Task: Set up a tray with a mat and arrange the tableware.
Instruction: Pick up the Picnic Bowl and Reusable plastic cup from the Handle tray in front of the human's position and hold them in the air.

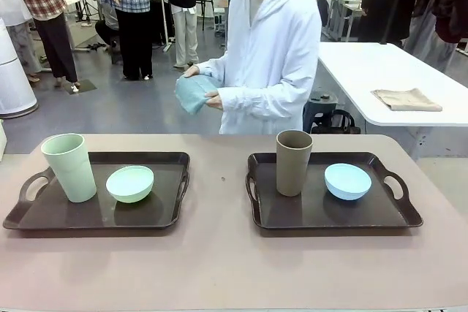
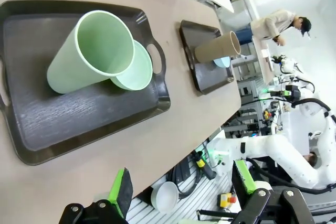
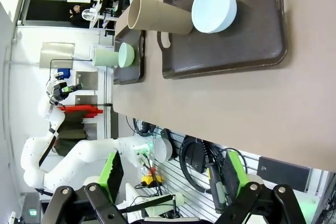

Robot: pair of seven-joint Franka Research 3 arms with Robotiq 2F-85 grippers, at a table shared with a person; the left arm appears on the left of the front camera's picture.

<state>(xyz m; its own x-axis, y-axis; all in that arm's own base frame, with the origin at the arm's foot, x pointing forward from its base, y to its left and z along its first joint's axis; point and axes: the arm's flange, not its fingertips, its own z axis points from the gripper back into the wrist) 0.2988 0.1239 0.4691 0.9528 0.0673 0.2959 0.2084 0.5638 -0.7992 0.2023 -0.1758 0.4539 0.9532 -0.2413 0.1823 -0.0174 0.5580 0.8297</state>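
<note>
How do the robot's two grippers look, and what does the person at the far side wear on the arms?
The left gripper and the right gripper look alike: black angular linkages with silver bolts, each ending in two fingers faced with bright green pads. The person wears a white coat with long white sleeves that reach the wrists.

No lettering, label, brand mark, number or sign legible anywhere.
</note>
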